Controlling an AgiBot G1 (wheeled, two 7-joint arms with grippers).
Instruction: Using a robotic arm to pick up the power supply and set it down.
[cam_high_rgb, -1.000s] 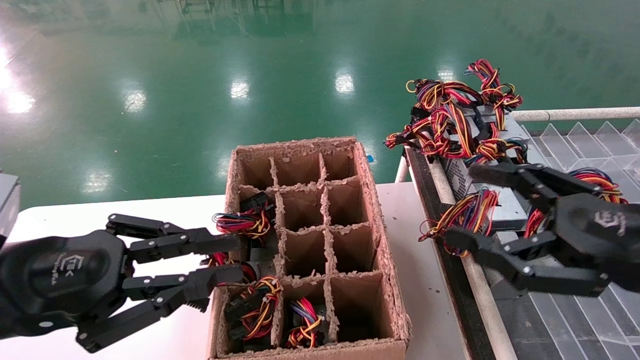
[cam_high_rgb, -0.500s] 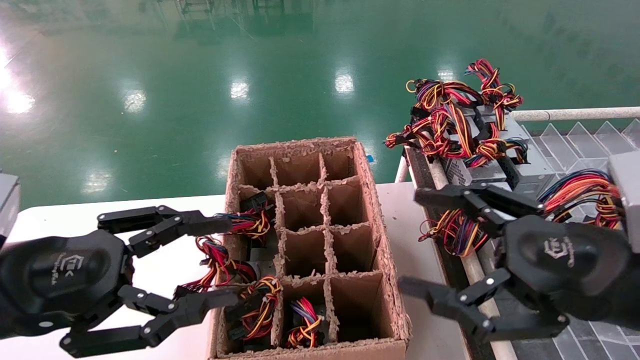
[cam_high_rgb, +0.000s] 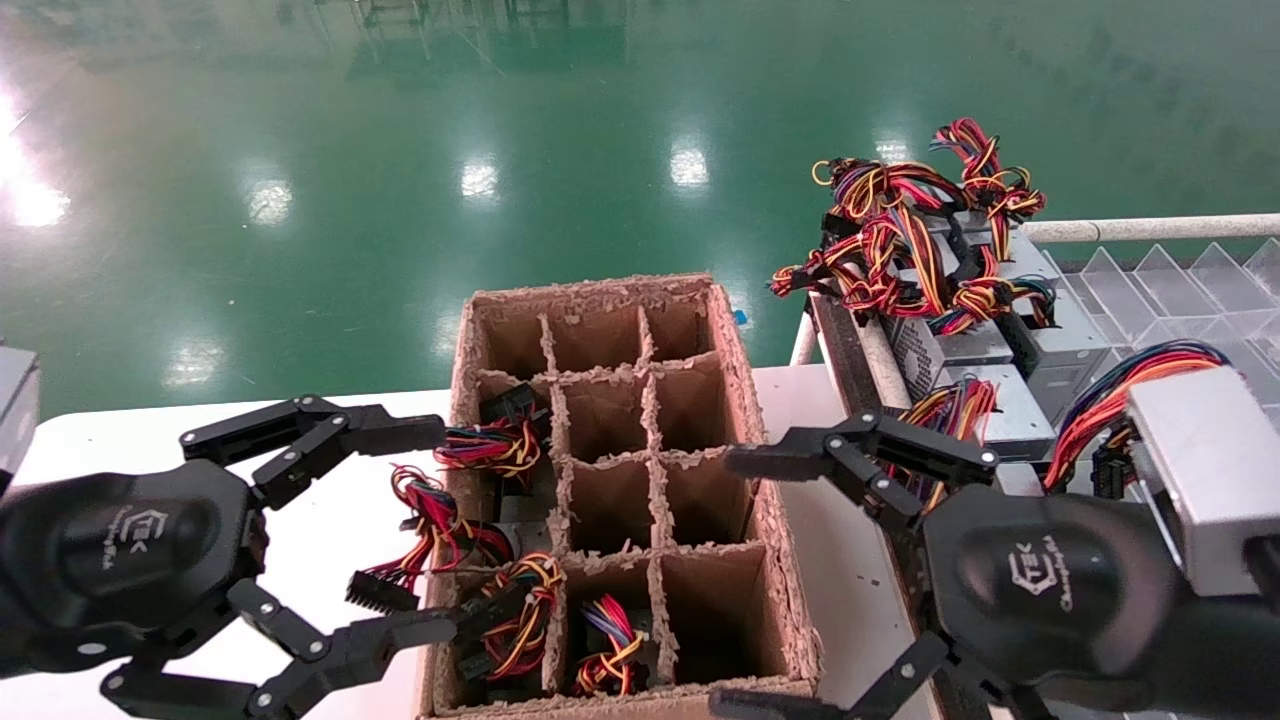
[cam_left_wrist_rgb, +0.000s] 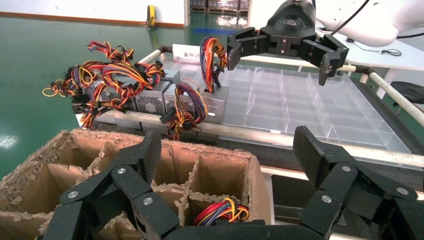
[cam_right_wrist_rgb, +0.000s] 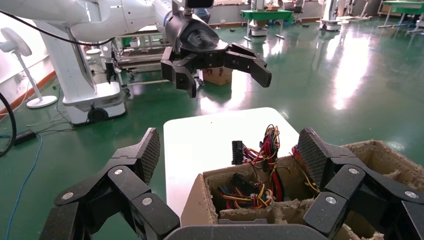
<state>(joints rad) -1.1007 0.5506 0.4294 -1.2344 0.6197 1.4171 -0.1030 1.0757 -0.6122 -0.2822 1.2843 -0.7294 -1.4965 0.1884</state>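
The left gripper hangs over the white table at the left edge of the cardboard box, its black fingers spread wide and holding nothing. White "TEK" lettering shows on its black palm housing.

The right gripper is over the gap between the box's right wall and the black rail of the tray rack, fingers also wide apart and empty. Its housing carries the same white "TEK" mark with a second line of small writing beneath, too small to read.

The box is split by cardboard dividers into cells. The cells along its left side and near edge hold supplies with red, yellow and black wire bundles; one bundle spills over the left wall onto the table. The other middle and right cells hold nothing visible.

The power supply, a grey metal case with red, orange and blue wires arching from it, sits on the rack just beyond the right gripper's wrist. More grey supplies with tangled wires crowd the rack's far left corner. In the left wrist view a white label with printed characters stands at the rack's far edge.
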